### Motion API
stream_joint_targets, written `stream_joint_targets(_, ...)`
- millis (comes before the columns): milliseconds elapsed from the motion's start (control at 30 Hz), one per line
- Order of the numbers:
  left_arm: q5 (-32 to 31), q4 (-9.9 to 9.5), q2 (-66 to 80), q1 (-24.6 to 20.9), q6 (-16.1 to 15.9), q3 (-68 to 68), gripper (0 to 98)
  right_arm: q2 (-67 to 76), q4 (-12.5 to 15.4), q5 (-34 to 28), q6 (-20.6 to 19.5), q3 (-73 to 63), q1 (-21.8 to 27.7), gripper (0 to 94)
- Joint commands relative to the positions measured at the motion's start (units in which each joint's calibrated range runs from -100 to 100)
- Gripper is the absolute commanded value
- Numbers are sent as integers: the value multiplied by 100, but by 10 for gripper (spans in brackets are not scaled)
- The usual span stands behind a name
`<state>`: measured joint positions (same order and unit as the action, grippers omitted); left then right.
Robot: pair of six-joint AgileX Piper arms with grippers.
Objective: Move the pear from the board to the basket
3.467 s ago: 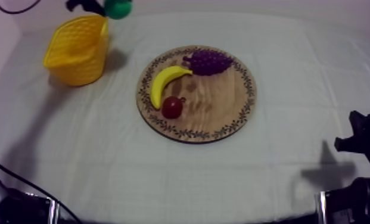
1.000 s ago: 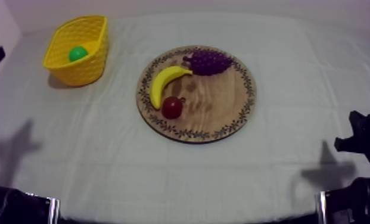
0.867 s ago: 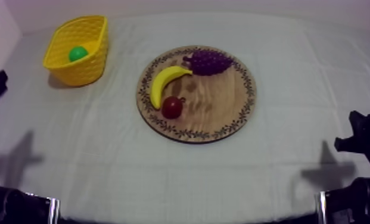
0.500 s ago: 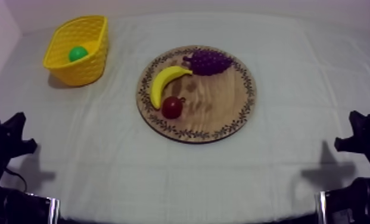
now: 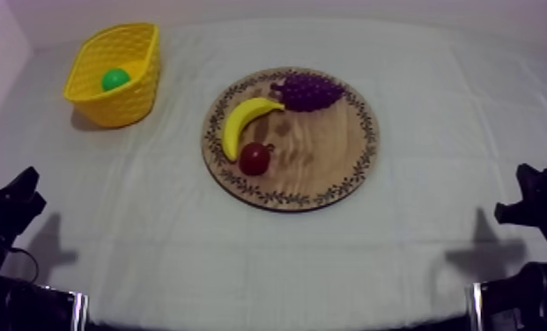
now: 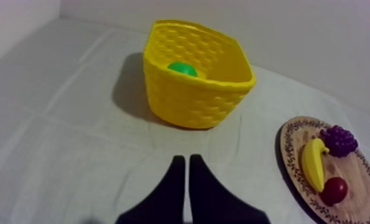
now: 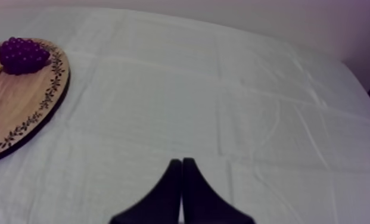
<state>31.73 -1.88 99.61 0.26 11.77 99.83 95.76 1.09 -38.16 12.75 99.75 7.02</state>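
At the near edge of the table [image 5: 153,246], toward its left corner, the left gripper [image 6: 184,161] is held low, its fingers [image 6: 175,179] pressed together into a narrow wedge with nothing between them. At the near right corner the right gripper [image 7: 180,161] is held likewise, closed and empty. Both arms are set low and well apart from the fruit. This is judged a rest pose, since nothing remains to be carried. On the round wooden board [image 5: 321,150] at the table's middle, a banana [image 5: 244,121], a bunch of grapes [image 5: 309,91] and a small red fruit [image 5: 255,158] are laid. Toward the far left corner the yellow basket [image 5: 122,101] stands upright, and the pear [image 5: 113,79] is seen inside it, so the task is judged done.
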Motion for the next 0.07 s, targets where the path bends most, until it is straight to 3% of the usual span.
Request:
stream_joint_targets(0,4,-5,4,-1,-29,6,1,-1,0,1,-1,3,1,3)
stream_joint_targets(33,4,-5,4,-1,-30,6,1,-1,0,1,-2,3,1,3)
